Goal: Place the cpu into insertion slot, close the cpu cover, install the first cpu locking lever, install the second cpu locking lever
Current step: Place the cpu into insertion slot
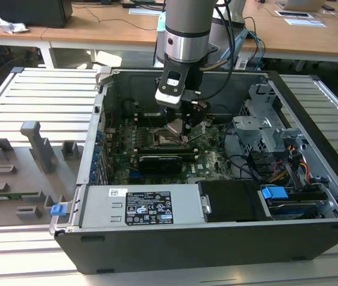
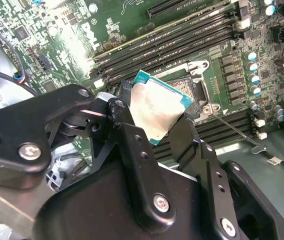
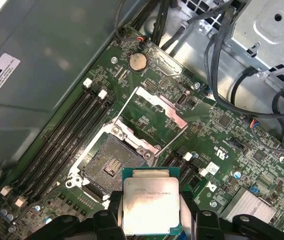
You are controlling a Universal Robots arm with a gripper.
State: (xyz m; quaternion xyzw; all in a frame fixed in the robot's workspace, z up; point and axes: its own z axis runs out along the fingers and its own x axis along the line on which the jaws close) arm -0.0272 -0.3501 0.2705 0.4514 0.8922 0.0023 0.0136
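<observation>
Open computer case [image 1: 174, 244] on slatted grey surface [image 1: 43, 89], wooden desks [image 1: 97, 27] across the far room, fingers [image 2: 131, 145] gripping the cpu [image 3: 149, 207] by its edges over the board [image 3: 222, 140], near the bare slot [image 3: 110, 162], cover [image 3: 159, 107] swung open beside it

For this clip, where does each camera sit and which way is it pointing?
Exterior view: off the arm, high outside the open computer case, looking down into it; arm and gripper show.
First wrist view: on the wrist, looking down past the cpu at the insertion slot and open cpu cover; fingertips show.
Second wrist view: on the wrist, looking past the gripper toward the memory slots.
Shared: both wrist views show the cpu clamped over the motherboard.
</observation>
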